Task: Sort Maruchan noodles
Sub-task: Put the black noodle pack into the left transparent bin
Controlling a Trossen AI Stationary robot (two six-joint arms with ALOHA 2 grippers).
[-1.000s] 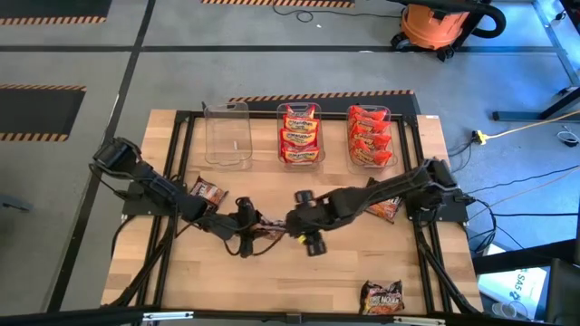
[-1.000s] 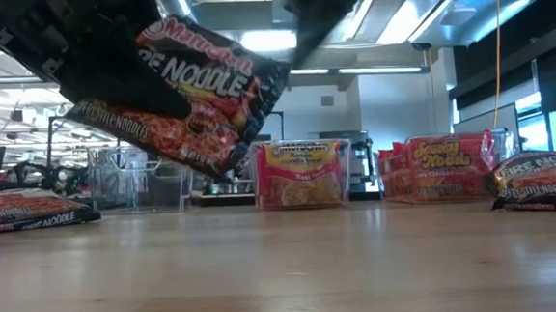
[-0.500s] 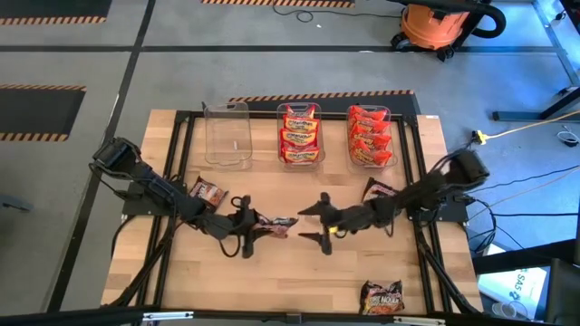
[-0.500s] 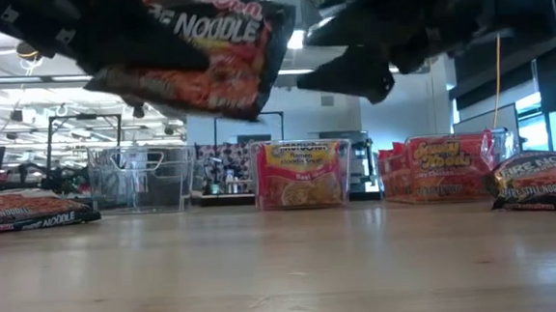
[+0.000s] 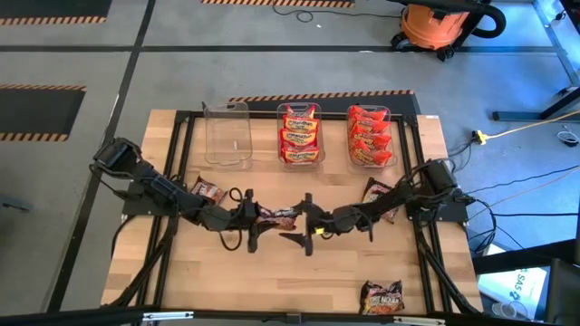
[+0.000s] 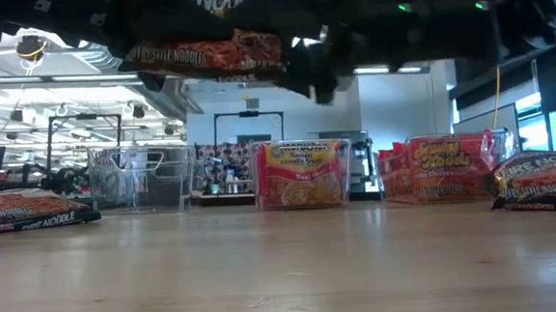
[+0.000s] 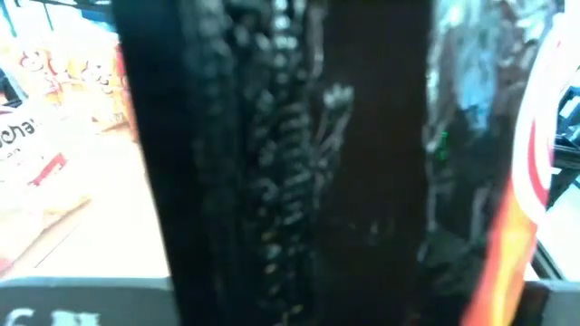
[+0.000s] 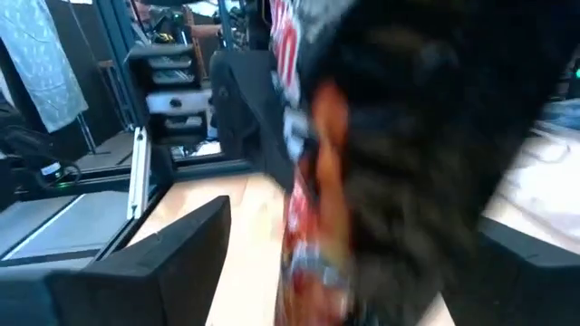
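A dark Maruchan noodle packet (image 5: pixel 279 215) hangs over the middle of the table, with my left gripper (image 5: pixel 256 217) shut on it. In the low view the packet (image 6: pixel 204 54) lies nearly level, high above the wood. My right gripper (image 5: pixel 302 220) is open and reaches in level from the right. Its two fingers (image 8: pixel 181 244) stand on either side of the packet's right end (image 8: pixel 308 181); I see no touch. Three more dark packets lie flat on the table: one by my left arm (image 5: pixel 207 192), one under my right arm (image 5: pixel 379 195), one near the front edge (image 5: pixel 382 296). My left gripper pinches the dark packet's left end (image 5: pixel 265 215) between its two fingers. The fingers come nearly level from the table's left. The packet is lifted clear and sticks out toward the right, about level.
At the far edge stand three clear bins: an empty one (image 5: pixel 227 134), one with orange-yellow packets (image 5: pixel 300 134) and one with red packets (image 5: pixel 370 136). Bare wood lies at the near left (image 5: pixel 181 281).
My left gripper has risen a little and tipped up, so the held packet went from slanting down to nearly level and higher. My right gripper has turned from pointing down to level, and moved toward the packet's right end.
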